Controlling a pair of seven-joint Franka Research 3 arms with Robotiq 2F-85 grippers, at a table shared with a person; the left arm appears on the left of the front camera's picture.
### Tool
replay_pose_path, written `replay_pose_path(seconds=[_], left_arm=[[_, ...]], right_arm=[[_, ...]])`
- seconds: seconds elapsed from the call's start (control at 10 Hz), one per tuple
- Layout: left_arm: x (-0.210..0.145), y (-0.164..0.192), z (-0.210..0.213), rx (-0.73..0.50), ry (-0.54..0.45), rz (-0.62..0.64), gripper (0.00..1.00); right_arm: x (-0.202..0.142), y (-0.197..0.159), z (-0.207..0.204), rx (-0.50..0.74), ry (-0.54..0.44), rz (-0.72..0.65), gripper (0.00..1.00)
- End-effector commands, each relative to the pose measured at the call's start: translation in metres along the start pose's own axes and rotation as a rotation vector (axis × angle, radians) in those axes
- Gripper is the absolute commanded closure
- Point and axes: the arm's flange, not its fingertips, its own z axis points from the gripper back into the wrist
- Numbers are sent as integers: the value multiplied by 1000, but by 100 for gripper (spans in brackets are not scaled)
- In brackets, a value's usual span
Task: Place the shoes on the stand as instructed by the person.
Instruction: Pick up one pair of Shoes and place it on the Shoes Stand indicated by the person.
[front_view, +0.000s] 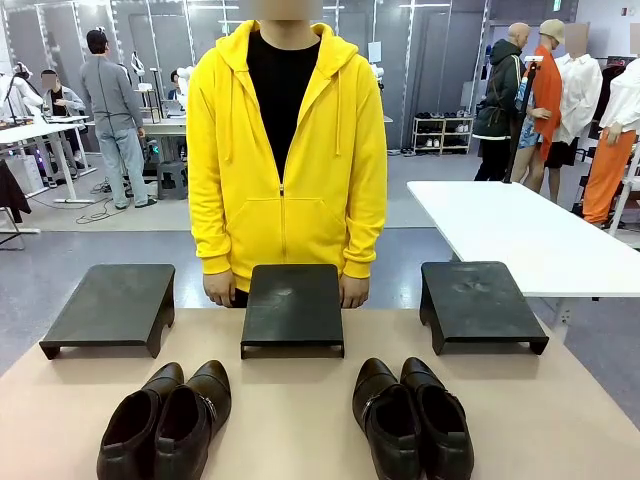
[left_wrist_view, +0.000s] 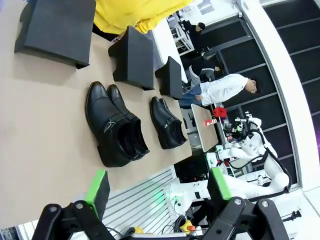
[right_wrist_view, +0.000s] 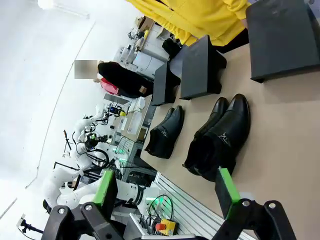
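While both arms hold back on the near side, the tan bench (front_view: 300, 395) spreads wide between them and the person (front_view: 285, 150), who stands upright against its far edge in a bright yellow zip hoodie over a black shirt, arms down, directly behind the middle stand (front_view: 293, 300).

That low black platform is one of three set in a row along the far half of the bench. The left stand (front_view: 110, 300) and the right stand (front_view: 478, 298) sit well apart from it on either side.

Nearer to the robot, the shoes rest on the bench surface itself. The left pair (front_view: 165, 420) lies in front of the gap between the left and middle stands. Its two shoes are side by side and touching, toes towards the stands, and a strap crosses the shoe on the outside. From where I stand it looks a shade browner than the other pair. The right pair (front_view: 412, 415), glossy and black, lies in front of the gap between the middle and right stands, also side by side with toes towards the stands. The two pairs are apart, with bare bench between them.

The left gripper (left_wrist_view: 159, 187) hangs near the bench's near edge with its green-padded fingers spread wide and nothing between them. The right gripper (right_wrist_view: 166, 190) is likewise spread apart and holds nothing.
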Motion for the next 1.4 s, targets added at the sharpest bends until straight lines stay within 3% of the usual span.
replay_pose_path(seconds=[0.0, 1.3], left_arm=[[-1, 1, 4, -6, -2, -2, 0], [-1, 1, 4, -6, -2, -2, 0]], right_arm=[[1, 0, -3, 8, 10, 2, 0], [1, 0, -3, 8, 10, 2, 0]])
